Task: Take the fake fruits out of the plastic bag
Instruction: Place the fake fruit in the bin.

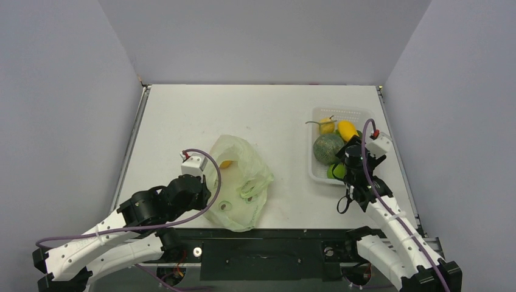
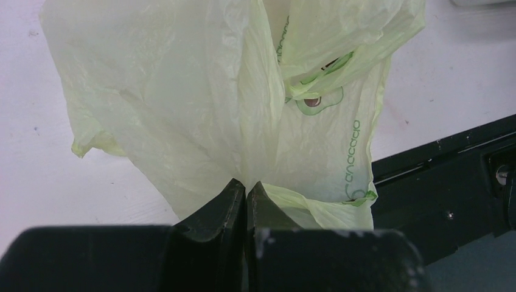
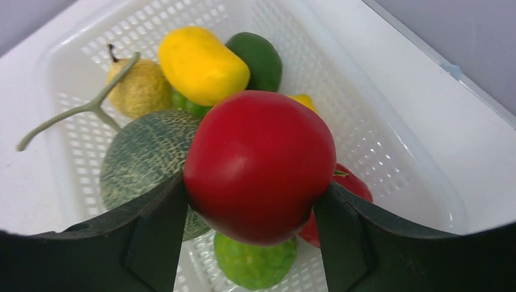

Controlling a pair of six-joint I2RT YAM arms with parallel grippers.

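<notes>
On tabletop (image 1: 182, 121), near and left of centre: plastic bag (image 1: 240, 182), crumpled, with an orange-yellow fruit (image 1: 226, 163) showing through its far side. The left gripper (image 2: 246, 191) is closed, pinching a fold of the bag. Bag print: green avocado drawing (image 2: 316, 102) and sideways green lettering (image 2: 355, 152), not clearly legible. At right, white mesh basket (image 3: 389, 164) holds melon (image 3: 140, 164), stemmed yellow pear (image 3: 140, 88), yellow fruit (image 3: 201, 64), dark green fruit (image 3: 261, 58), bumpy green fruit (image 3: 255, 264) and second red one (image 3: 353, 185). Above the basket, right gripper (image 3: 252, 201) is clamped on red fruit (image 3: 258, 164).
</notes>
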